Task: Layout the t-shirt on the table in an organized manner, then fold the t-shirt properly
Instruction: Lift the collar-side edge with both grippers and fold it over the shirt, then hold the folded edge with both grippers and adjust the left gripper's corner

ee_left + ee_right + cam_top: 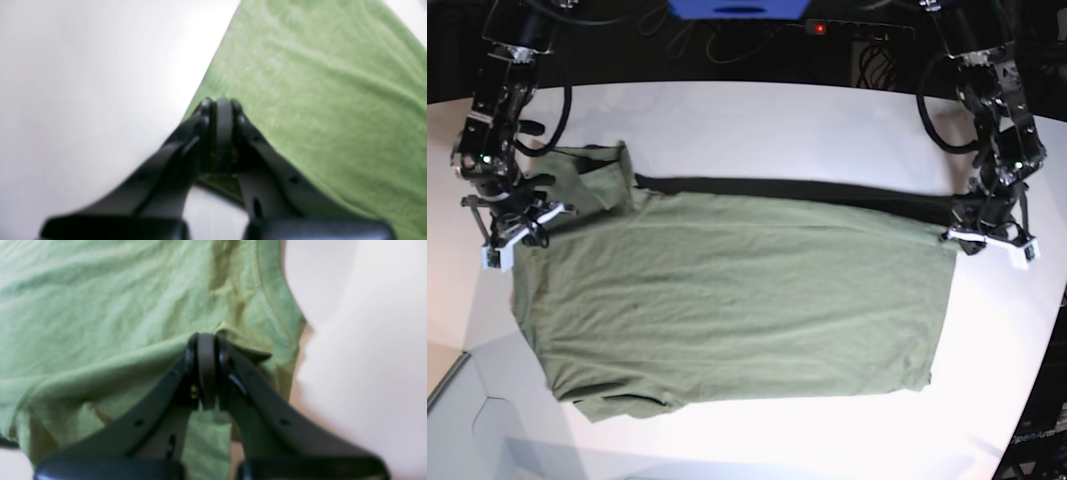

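Pinching the soft, limp olive t-shirt (pixel 737 290) at two far-apart edges — left gripper (pixel 220 103) and right gripper (pixel 206 340) jaws clamping cloth — sagging over the desk (pixel 757 120).

The t-shirt (pixel 737 300) lies spread across the middle of the table (pixel 757 120), its long axis running side to side in the base view. The right gripper (pixel 522 232) sits at the shirt's left end (by a sleeve), the left gripper (pixel 975 232) at its right end, on the far corner. Bare tabletop lies behind and before it.
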Controlling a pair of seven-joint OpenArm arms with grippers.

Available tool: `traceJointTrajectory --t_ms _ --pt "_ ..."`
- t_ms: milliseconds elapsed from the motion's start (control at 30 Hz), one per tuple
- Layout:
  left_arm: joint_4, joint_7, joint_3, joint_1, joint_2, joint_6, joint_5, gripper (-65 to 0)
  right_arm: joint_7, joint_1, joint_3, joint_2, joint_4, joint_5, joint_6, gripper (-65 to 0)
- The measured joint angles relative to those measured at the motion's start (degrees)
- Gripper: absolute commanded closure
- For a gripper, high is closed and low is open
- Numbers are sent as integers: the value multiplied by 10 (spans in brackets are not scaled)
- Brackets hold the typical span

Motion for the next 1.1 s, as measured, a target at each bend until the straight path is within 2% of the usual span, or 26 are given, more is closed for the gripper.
traceJointTrajectory --t_ms 133,567,1100 --pt "-8 -4 -21 -14 -1 0 0 0 6 8 0 0 0 0 0 0" --pt "-56 0 -21 -30 1 0 0 0 -4 34 -2 0 -1 0 0 0" --pt "-104 2 -21 -80 1 0 2 0 4 74 -4 7 -80 0 0 0"
